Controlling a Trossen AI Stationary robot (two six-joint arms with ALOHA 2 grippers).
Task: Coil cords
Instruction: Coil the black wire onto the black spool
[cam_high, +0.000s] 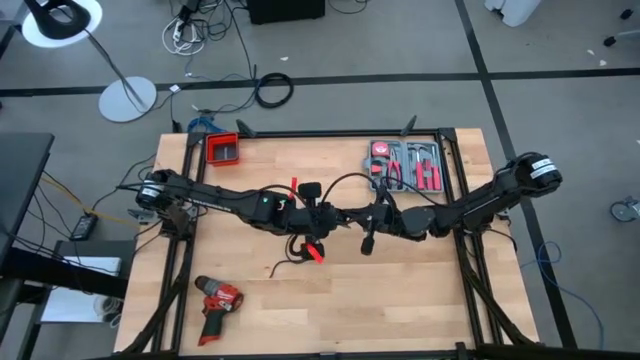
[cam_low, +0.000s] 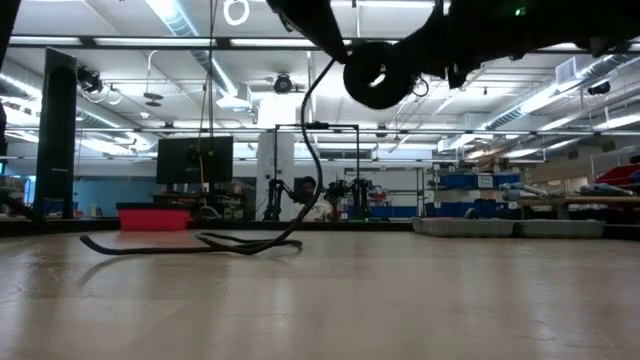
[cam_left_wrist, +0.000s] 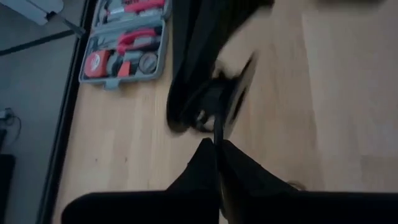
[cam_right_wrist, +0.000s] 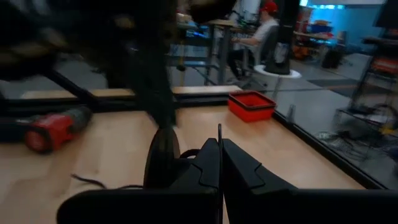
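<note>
Both pairs of fingers, left gripper (cam_left_wrist: 217, 163) and right gripper (cam_right_wrist: 220, 163), pinch the cord (cam_high: 345, 182), which arches between them; its loose tail trails below the left fingers on the table (cam_high: 400, 290).

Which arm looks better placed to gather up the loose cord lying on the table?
Probably the left. The left gripper hangs nearest the slack cord, whose loose end trails toward the red drill. The right gripper also pinches the cord, farther away.

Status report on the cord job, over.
Left gripper and right gripper both mid-table, shut on cord. Cord arcs between them; rest trails onto table. Drill and tool kit clear of it.
</note>
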